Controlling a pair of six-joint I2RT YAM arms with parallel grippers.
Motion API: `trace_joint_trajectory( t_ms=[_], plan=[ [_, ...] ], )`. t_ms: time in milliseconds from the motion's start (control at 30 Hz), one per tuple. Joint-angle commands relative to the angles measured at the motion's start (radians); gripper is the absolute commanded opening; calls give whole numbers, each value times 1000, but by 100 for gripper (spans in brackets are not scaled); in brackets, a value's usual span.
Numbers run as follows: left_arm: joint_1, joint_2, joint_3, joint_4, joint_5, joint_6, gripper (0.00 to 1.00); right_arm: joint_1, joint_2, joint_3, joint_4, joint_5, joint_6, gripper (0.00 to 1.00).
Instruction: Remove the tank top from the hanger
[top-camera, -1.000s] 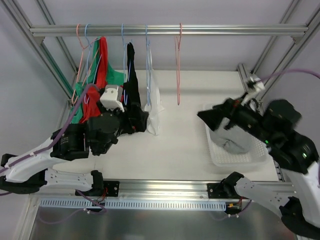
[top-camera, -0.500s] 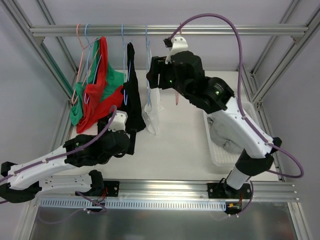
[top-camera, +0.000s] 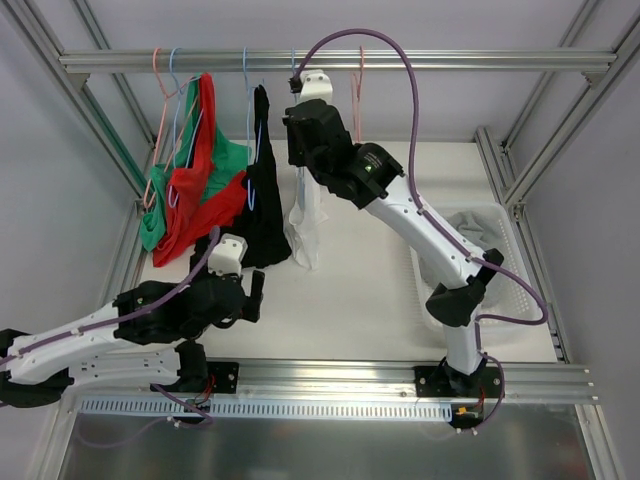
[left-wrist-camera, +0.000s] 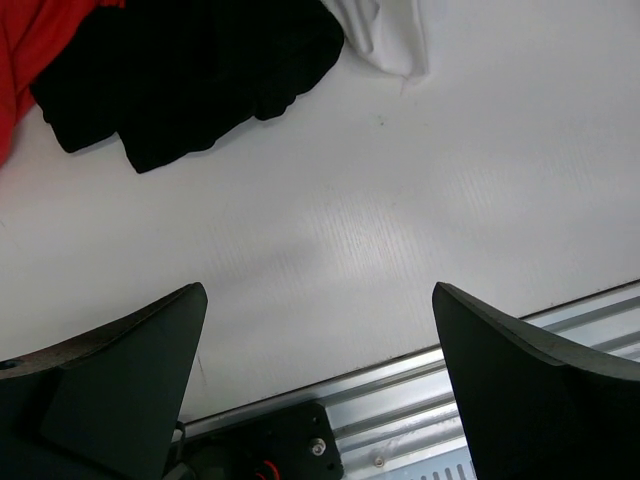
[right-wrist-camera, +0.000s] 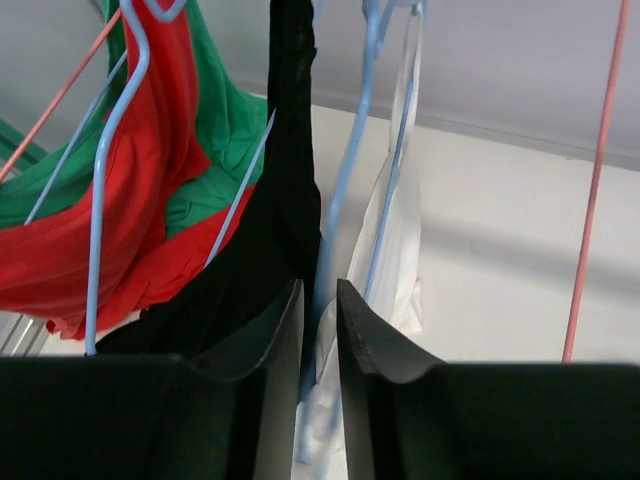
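A white tank top (top-camera: 305, 215) hangs on a blue hanger (top-camera: 296, 100) from the top rail (top-camera: 450, 60). My right gripper (top-camera: 298, 140) reaches up to it. In the right wrist view its jaws (right-wrist-camera: 320, 290) stand nearly together, with the blue hanger wire (right-wrist-camera: 345, 190) and a fold of the white tank top (right-wrist-camera: 400, 250) running down between them. My left gripper (top-camera: 255, 288) hovers low over the table near the front edge. Its jaws (left-wrist-camera: 320, 290) are wide open with nothing between them.
A black top (top-camera: 265, 200) hangs just left of the white one, then red and green tops (top-camera: 200, 180). A bare pink hanger (top-camera: 356, 130) hangs to the right. A white basket (top-camera: 520, 290) holding grey cloth (top-camera: 470, 225) sits at the table's right.
My right arm swung from the basket up to the rail and narrowed its jaws round the blue hanger. My left arm drew back from the black top towards the front edge.
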Motion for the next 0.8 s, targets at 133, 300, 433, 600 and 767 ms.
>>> trace_joint_trajectory(
  t_ms=[133,300,433,600,767],
  plan=[
    [-6,-97,-14,9,-5,-21,99,-4,-58,-37,106,115,56,10],
    [-6,-89,-14,8,2,-20,99,-5,-82,-91,192,137,47,0],
    [-6,-87,-14,8,4,-21,99,-9,-107,-110,249,132,33,0],
    [-6,-77,-12,8,5,-18,99,-9,-182,-236,402,108,34,0],
    [-7,-74,-14,8,7,-18,99,-10,-232,-311,488,103,-5,0]
  ],
)
